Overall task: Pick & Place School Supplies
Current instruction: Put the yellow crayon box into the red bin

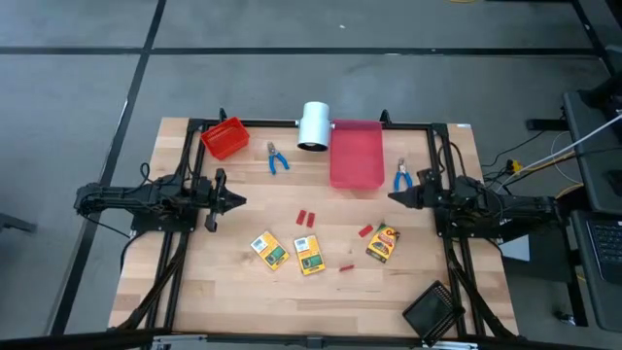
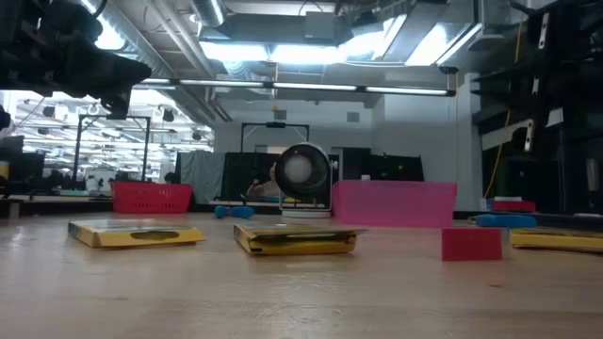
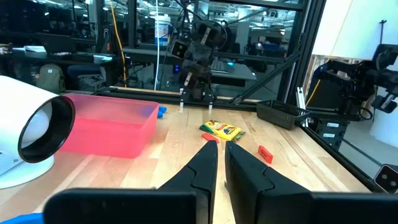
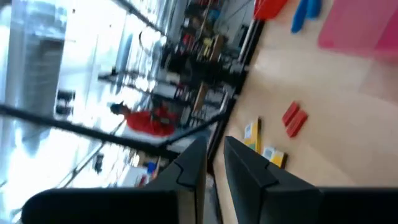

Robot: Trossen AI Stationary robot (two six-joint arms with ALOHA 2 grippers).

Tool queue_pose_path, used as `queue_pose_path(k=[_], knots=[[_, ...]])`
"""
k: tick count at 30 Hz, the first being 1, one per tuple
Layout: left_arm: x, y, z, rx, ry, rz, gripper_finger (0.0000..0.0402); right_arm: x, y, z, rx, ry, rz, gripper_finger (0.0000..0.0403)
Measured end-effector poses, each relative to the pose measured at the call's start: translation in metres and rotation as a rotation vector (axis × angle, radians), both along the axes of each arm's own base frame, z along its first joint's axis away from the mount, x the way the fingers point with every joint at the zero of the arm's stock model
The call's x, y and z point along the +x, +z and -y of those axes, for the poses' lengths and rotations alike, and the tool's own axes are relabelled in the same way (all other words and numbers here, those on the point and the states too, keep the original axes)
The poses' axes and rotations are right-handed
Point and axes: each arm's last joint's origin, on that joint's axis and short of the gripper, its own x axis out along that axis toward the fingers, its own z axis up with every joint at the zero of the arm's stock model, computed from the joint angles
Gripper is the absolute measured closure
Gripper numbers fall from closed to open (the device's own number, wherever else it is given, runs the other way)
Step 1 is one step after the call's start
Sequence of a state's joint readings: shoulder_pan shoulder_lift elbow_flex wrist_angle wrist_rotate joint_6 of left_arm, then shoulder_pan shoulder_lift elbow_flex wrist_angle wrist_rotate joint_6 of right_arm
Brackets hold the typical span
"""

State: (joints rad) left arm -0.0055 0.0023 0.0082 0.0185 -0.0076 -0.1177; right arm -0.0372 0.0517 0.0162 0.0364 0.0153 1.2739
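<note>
- At desk's left and right edges: left gripper and right gripper hover, jaws nearly clenched, grasping nothing.
- Three yellow-orange cardboard boxes lie mid-desk toward front edge, w/ small red blocks.
- Best: open jaws wide, descend squarely over one box.

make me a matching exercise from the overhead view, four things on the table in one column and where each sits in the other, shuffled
Things:
1. small red basket
2. white cylinder
3. black tray
4. pink bin

Places:
A. near right corner of the table
B. far edge, just right of the white cylinder
C. far left corner
D. far edge, centre, between the basket and the pink bin

Pairs: 1-C, 2-D, 3-A, 4-B
</note>
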Motion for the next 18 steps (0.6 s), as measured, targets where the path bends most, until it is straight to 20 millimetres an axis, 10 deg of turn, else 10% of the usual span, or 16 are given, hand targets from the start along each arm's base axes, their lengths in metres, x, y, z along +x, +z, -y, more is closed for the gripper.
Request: queue_pose_path(k=[11, 18], knots=[[-0.001, 0.004, -0.008, 0.221, 0.253, 0.013, 0.0374, -0.002, 0.02, -0.004, 0.039, 0.019, 0.209, 0.0341], [-0.004, 0.022, -0.007, -0.069, 0.204, 0.238, 0.0373, -0.011, 0.045, -0.006, -0.114, -0.19, 0.447, 0.0341]])
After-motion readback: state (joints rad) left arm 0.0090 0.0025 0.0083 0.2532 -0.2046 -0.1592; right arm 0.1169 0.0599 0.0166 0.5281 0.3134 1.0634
